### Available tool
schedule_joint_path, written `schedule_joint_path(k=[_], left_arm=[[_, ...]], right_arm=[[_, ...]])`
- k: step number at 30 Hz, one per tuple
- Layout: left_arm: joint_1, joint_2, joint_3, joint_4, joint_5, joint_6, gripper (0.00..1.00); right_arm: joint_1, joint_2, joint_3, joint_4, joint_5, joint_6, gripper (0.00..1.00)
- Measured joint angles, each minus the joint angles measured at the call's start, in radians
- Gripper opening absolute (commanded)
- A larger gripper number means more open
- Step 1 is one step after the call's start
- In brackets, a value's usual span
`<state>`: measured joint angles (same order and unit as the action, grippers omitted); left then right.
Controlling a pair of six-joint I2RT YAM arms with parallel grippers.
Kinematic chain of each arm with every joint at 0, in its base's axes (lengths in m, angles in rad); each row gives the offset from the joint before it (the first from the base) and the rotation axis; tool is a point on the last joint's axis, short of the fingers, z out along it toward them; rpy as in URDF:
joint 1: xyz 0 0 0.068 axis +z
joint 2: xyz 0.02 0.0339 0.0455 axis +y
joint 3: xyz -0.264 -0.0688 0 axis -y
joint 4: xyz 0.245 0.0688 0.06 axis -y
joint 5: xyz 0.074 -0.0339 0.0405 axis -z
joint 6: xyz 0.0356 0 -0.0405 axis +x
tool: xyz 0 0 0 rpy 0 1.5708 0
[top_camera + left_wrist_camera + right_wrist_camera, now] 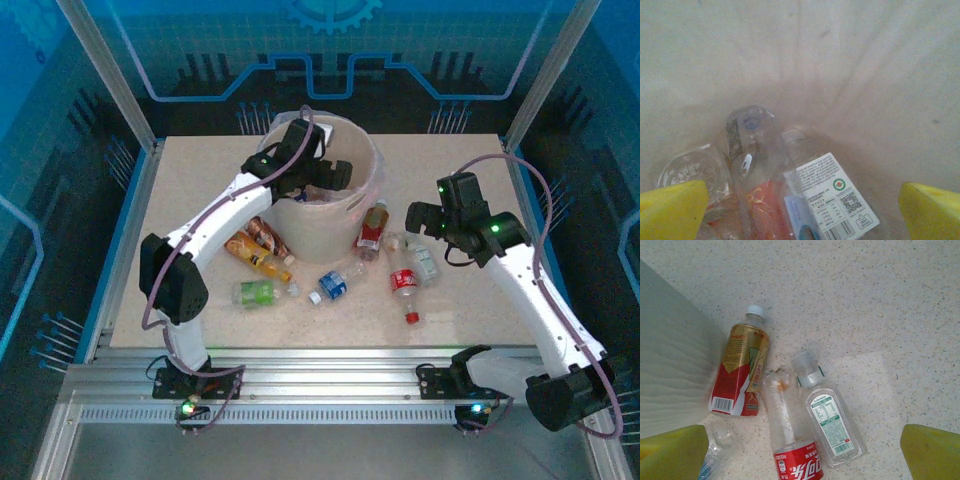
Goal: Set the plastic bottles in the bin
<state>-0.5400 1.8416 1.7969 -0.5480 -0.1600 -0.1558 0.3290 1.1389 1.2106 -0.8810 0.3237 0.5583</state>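
Speckled beige tabletop [190,190] within blue-lit enclosure [100,60]. Lower centre: Coca-Cola bottle [790,430], red label. Left gripper [802,207] over bin [840,60], right gripper [802,450]: both spread wide, empty.

You have the left gripper [330,178] reaching over the mouth of the bin [320,235], which stands far and central on the table [200,170]. The right gripper [425,215] hangs to the bin's right, beside a red-and-gold bottle [372,228]. Nearer you lie a red-labelled bottle [404,290], a blue-labelled bottle [335,283] and a green-labelled bottle [262,292]. An orange bottle [250,250] lies left of the bin's base.
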Motion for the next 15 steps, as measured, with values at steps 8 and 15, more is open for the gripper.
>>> schedule_joint_path(k=[8, 15], left_arm=[[-0.008, -0.105, 0.061, 0.004, -0.001, -0.014, 0.99], [-0.011, -0.312, -0.039, 0.077, -0.020, -0.076, 0.99]], right_arm=[[-0.058, 0.025, -0.030, 0.000, -0.080, -0.004, 1.00], [-0.094, 0.053, -0.084, -0.027, -0.181, -0.031, 1.00]])
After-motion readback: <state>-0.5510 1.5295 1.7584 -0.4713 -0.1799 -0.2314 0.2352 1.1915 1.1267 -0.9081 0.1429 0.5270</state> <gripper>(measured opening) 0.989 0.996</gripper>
